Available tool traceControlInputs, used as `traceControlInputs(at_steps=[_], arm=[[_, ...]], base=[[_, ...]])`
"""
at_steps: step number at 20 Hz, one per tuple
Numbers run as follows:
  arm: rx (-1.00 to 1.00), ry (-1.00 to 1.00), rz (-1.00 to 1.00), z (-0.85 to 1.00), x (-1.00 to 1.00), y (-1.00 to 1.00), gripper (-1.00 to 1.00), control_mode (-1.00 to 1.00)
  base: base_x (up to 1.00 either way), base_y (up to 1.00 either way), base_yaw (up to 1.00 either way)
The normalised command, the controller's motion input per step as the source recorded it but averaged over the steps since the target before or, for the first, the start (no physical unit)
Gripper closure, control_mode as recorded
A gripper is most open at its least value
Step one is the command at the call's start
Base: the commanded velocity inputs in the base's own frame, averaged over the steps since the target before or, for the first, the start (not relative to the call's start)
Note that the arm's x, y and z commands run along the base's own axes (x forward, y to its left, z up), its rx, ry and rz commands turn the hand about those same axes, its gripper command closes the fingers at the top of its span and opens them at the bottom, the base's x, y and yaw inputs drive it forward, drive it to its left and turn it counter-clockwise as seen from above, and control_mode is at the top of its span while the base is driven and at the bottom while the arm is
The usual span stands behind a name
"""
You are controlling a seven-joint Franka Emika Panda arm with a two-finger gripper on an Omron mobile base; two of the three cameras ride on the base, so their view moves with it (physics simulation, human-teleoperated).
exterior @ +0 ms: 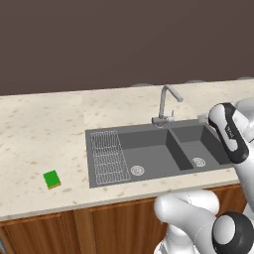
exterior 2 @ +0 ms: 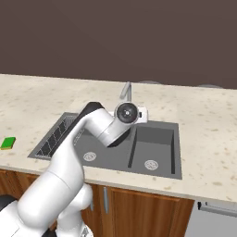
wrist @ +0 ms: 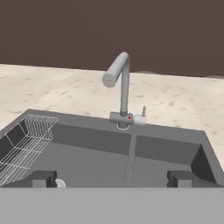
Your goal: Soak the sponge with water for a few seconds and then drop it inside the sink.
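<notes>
With your gripper (wrist: 111, 178) spread wide and empty above the sink (exterior: 149, 144), facing the faucet (wrist: 121, 87), swing well left over the drainboard (exterior: 105, 156) to the green sponge (exterior: 51, 179) on the counter (exterior: 30, 139), descending squarely before closing.

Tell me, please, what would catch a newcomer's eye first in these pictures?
First, the dark grey double-basin sink sunk into the speckled beige counter, with its curved grey metal faucet behind the basins and a wire-grid drainboard at its left end. Next, the small bright green sponge lying alone on the counter, left of the sink. The open gripper hangs over the basins, facing the faucet.
</notes>
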Motion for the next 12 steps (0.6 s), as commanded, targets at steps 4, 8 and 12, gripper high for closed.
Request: traceControlInputs(at_steps=[4, 8, 12], arm=[[-0.03, -0.06, 0.00, 0.00, 0.00, 0.00, -1.00, -1.00], [-0.03, -0.06, 0.00, 0.00, 0.05, 0.00, -1.00, -1.00], [-0.01, -0.01, 0.00, 0.01, 0.16, 0.00, -1.00, -1.00]], base=[[0.00, 0.00, 0.00], [0.00, 0.00, 0.00], [0.00, 0.00, 0.00]])
